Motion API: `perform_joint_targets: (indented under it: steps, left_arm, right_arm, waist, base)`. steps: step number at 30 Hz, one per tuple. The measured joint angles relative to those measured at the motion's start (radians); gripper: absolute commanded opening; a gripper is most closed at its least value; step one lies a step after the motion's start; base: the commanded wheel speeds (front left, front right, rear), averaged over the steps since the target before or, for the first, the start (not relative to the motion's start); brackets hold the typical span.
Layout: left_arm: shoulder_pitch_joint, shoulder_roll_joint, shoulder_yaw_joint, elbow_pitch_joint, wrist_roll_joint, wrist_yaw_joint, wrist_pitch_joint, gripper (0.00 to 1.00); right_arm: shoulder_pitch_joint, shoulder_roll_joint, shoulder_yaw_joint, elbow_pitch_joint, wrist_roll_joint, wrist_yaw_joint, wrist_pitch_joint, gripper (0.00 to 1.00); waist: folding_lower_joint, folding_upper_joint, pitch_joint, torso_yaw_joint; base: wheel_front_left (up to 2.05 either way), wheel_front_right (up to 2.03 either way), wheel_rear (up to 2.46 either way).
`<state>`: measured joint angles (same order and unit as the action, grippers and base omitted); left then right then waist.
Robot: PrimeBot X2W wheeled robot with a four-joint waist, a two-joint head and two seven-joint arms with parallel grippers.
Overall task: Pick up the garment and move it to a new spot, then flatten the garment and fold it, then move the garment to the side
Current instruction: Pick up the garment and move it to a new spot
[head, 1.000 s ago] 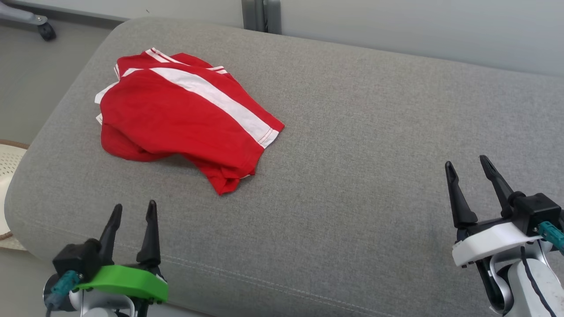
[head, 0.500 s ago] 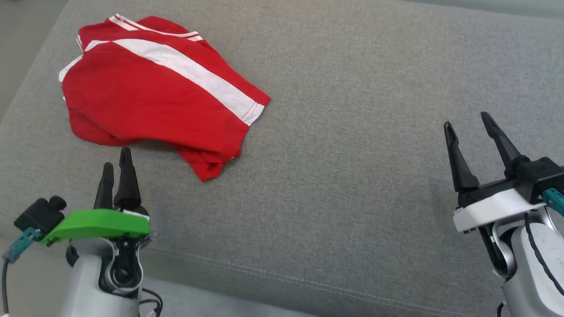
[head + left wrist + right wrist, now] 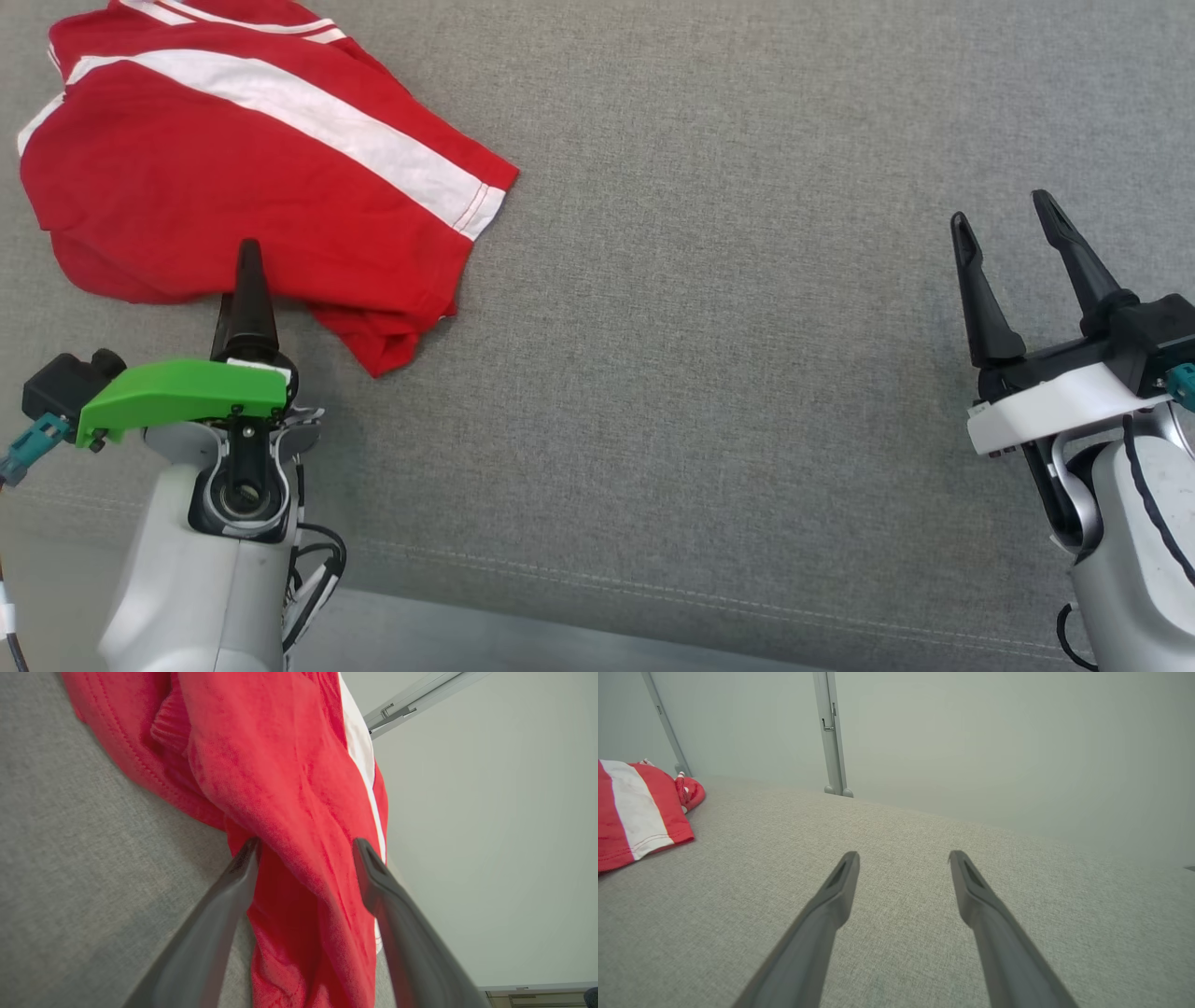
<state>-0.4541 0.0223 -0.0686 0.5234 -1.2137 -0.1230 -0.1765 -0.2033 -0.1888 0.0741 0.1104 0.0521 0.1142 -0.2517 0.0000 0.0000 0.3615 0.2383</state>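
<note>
The red garment (image 3: 233, 177) with a broad white stripe lies crumpled at the far left of the grey cushion (image 3: 709, 327). My left gripper (image 3: 241, 273) is turned on its side at the garment's near edge. In the left wrist view its fingers stand open, astride a raised red fold (image 3: 299, 812): one fingertip (image 3: 245, 856) lies low by the cushion, the other (image 3: 366, 856) above the cloth. My right gripper (image 3: 1008, 224) hovers open over bare cushion at the far right, nothing between its fingers (image 3: 840, 891). The garment's striped hem (image 3: 640, 807) lies far to its left.
The cushion's front edge with a stitched seam (image 3: 653, 593) runs along the bottom of the head view, with floor below it. A pale wall with a metal post (image 3: 831, 732) stands behind the cushion. Bare fabric stretches between the garment and my right gripper.
The head camera has tilted down and closer. My left gripper has rolled onto its side and advanced to the garment's near edge, now straddling a fold. The right gripper has moved a little and come lower.
</note>
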Motion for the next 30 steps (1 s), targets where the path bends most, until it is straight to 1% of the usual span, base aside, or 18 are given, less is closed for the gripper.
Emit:
perform_joint_targets:
  steps: [10,17,18,19,20,30]
  left_arm:
    - [-0.084,-0.004,-0.004,0.114,0.006,0.001,0.008,1.00]
    - [-0.133,-0.004,-0.007,0.163,0.024,0.002,0.008,1.00]
    - [-0.140,-0.005,-0.008,0.169,0.033,0.002,0.008,0.49]
    - [-0.147,-0.005,-0.008,0.175,0.036,0.002,0.008,0.03]
    - [-0.152,-0.005,-0.009,0.180,0.036,0.001,0.008,0.00]
    - [-0.175,-0.006,-0.064,0.202,0.037,0.000,0.012,0.00]
  right_arm:
    - [-0.016,-0.004,-0.004,0.004,0.000,0.000,0.000,1.00]
    - [-0.022,-0.006,-0.003,0.008,0.000,0.000,0.000,1.00]
    - [-0.024,-0.006,-0.002,0.009,0.000,0.000,0.000,1.00]
    - [-0.025,-0.006,-0.002,0.009,0.000,0.000,0.000,1.00]
    - [-0.027,-0.006,-0.002,0.011,0.000,0.000,0.000,1.00]
    - [-0.034,0.000,-0.003,0.035,0.002,0.000,0.000,1.00]
  waist:
    - [0.0000,0.0000,0.027,-0.009]
    - [0.0000,0.0000,0.038,-0.009]
    - [0.0000,0.0000,0.039,-0.010]
    - [0.0000,0.0000,0.041,-0.010]
    - [0.0000,0.0000,0.042,-0.010]
    - [0.0000,0.0000,0.021,-0.008]
  base:
    - [0.00,0.00,0.00]
    - [0.00,0.00,0.00]
    - [0.00,0.00,0.00]
    - [0.00,0.00,0.00]
    - [0.00,0.00,0.00]
    - [0.00,0.00,0.00]
